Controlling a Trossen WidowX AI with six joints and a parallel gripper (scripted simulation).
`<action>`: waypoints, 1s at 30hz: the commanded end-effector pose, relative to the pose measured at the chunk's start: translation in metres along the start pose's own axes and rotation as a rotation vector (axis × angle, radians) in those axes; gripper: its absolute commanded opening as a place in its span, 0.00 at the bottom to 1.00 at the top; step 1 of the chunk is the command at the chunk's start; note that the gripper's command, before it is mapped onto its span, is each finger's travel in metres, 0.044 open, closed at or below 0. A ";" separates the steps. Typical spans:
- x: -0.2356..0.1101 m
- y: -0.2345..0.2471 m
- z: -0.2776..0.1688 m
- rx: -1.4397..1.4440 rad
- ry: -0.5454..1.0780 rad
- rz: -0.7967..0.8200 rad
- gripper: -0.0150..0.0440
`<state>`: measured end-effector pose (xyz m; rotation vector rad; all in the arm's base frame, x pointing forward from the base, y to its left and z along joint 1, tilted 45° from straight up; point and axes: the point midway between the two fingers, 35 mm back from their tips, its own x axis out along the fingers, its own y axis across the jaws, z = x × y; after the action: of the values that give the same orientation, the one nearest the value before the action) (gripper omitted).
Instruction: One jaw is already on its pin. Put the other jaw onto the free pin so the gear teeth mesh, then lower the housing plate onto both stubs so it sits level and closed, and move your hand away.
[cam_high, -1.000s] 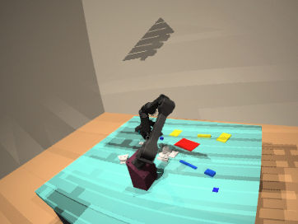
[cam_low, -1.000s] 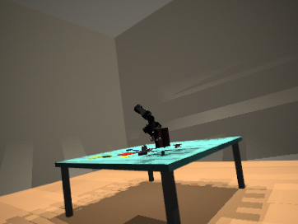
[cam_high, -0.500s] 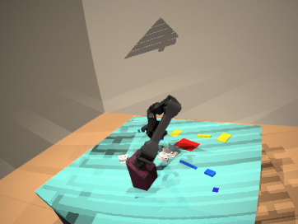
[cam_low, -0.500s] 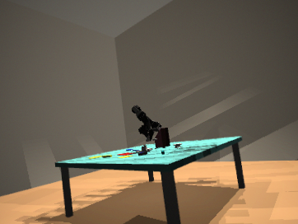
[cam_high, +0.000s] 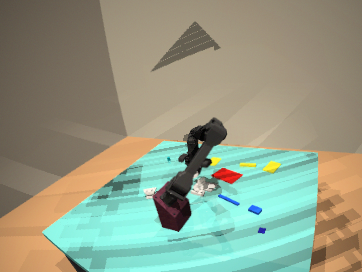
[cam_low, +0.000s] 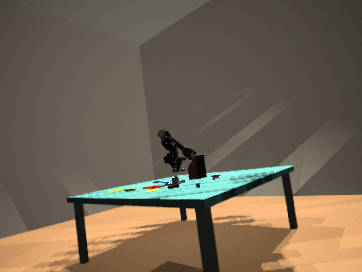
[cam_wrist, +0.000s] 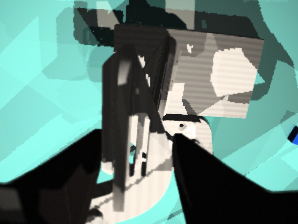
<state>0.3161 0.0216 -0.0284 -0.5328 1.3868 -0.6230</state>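
My gripper (cam_wrist: 138, 139) (cam_high: 195, 172) is shut on a jaw (cam_wrist: 120, 125), a long dark-and-white piece with slots. It hangs above the pale assembly (cam_high: 204, 187) (cam_low: 175, 179), close over it. In the wrist view the assembly's block (cam_wrist: 232, 75) lies beyond the fingers, to the right. A second dark, narrow jaw (cam_wrist: 168, 75) stands along the block's left part. A white part (cam_wrist: 192, 131) with a small dark spot shows below the block. The held jaw overlaps the assembly in view, so contact, the free pin and the teeth cannot be made out. A small white piece (cam_high: 149, 191), possibly the housing plate, lies apart.
The maroon arm base (cam_high: 172, 214) (cam_low: 197, 167) stands on the turquoise table (cam_high: 100, 220) (cam_low: 240, 182). A red flat piece (cam_high: 227, 175), yellow pieces (cam_high: 271, 167) (cam_high: 248, 164) and blue pieces (cam_high: 229, 200) (cam_high: 255, 209) lie beside the assembly. A small teal piece (cam_high: 168, 159) lies behind.
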 end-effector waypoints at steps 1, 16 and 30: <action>0.000 -0.014 -0.001 -0.023 -0.002 -0.005 0.48; 0.003 -0.062 -0.005 -0.091 0.000 -0.023 0.48; 0.005 -0.085 -0.010 -0.124 0.003 -0.035 0.48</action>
<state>0.3004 -0.0432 0.0241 -0.6479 1.4268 -0.5719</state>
